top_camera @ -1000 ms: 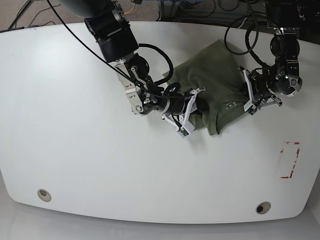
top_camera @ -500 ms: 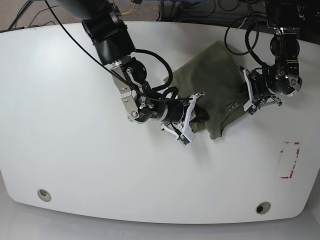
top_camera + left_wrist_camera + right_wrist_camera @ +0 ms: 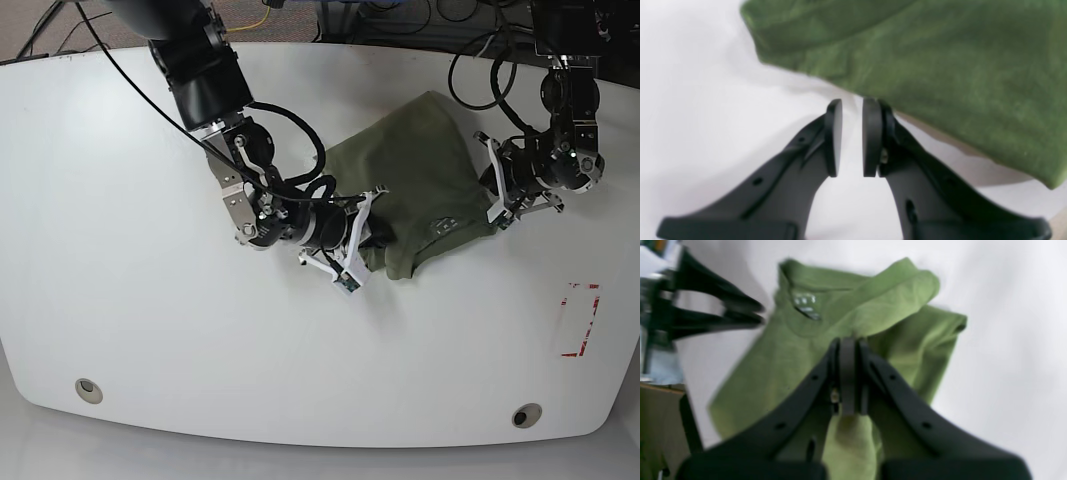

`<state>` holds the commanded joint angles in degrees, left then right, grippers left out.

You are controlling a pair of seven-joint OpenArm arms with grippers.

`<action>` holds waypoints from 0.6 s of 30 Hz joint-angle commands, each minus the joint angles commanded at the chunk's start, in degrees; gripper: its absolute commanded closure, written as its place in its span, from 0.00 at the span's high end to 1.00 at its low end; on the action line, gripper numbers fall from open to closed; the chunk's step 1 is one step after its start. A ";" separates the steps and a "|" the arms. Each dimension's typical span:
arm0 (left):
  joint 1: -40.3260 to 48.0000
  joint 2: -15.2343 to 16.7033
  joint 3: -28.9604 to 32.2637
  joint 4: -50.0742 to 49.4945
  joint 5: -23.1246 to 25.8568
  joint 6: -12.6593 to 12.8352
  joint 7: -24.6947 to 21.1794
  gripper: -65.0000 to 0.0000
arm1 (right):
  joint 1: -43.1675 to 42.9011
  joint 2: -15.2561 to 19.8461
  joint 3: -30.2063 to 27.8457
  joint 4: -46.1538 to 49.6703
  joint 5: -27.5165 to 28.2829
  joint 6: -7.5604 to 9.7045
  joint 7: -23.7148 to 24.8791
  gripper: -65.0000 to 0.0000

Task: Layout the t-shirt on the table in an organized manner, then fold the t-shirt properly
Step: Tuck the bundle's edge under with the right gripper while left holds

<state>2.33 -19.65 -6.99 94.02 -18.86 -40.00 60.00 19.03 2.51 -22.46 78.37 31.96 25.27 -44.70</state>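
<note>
Shirt: the crumpled olive-green cotton t-shirt [image 3: 415,180] lies on the glossy white table [image 3: 150,330].
Right gripper [image 3: 848,350]: jaws clamped on the t-shirt's fold.
Left gripper [image 3: 852,105]: jaws narrowly parted, empty, beside the t-shirt's edge.

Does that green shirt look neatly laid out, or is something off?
Not neat. The t-shirt lies bunched and askew on the table, one part doubled over the collar, pinched by the right claw. The left claw holds nothing.
</note>
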 joint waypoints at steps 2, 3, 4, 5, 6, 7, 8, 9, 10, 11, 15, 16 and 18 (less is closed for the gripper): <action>0.00 -0.35 0.00 0.00 0.00 0.00 0.00 0.15 | 0.00 1.32 0.00 -0.88 0.00 0.00 1.14 0.00; 0.09 -0.79 0.09 0.00 0.00 0.00 0.00 0.15 | 0.09 1.76 0.00 -1.58 0.00 0.00 1.32 0.00; 0.09 -0.97 0.18 0.00 0.00 0.00 0.00 0.15 | 0.18 1.93 0.00 -2.29 0.00 0.00 1.41 0.00; 0.09 -1.05 0.44 0.00 -0.09 0.00 0.00 0.15 | 0.18 2.11 0.00 -2.55 0.00 0.00 1.41 0.00; 0.00 -1.23 1.23 0.00 -0.09 0.00 0.00 0.15 | 0.18 2.29 0.00 -2.99 0.00 0.00 1.93 0.01; 0.00 -1.32 1.85 0.00 -0.09 0.00 0.00 0.15 | 0.18 2.46 0.00 -3.34 0.00 0.00 2.55 0.04; 0.00 -1.32 2.29 0.18 -0.09 0.00 0.00 0.15 | 0.18 2.46 0.00 -3.43 0.00 0.00 2.99 0.11; 0.00 -1.41 2.55 0.26 -0.09 0.00 0.00 0.15 | 0.00 2.55 0.09 -3.43 0.00 0.00 3.34 0.18; 0.09 -1.85 2.55 0.35 -0.09 0.00 0.00 0.15 | -0.18 2.55 0.09 -3.34 0.00 0.00 3.52 0.26; 0.09 -2.11 2.55 0.35 -0.09 0.00 0.00 0.15 | -0.18 2.55 0.09 -3.25 0.00 0.00 3.52 0.36; -0.18 -2.20 2.55 0.35 -0.09 0.00 0.00 0.15 | -0.18 2.55 0.09 -2.90 0.18 0.00 3.43 0.57; -0.18 -2.20 2.64 0.53 -0.18 0.00 0.00 0.15 | -0.18 2.55 0.09 -2.02 0.44 0.00 3.43 0.61; -0.26 -2.20 2.64 1.85 -0.26 0.00 0.00 0.15 | -0.35 2.55 0.09 0.09 0.09 0.00 3.34 0.63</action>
<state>2.07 -21.85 -4.35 95.87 -19.12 -40.00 60.00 18.68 5.05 -22.37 78.46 32.04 25.27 -41.36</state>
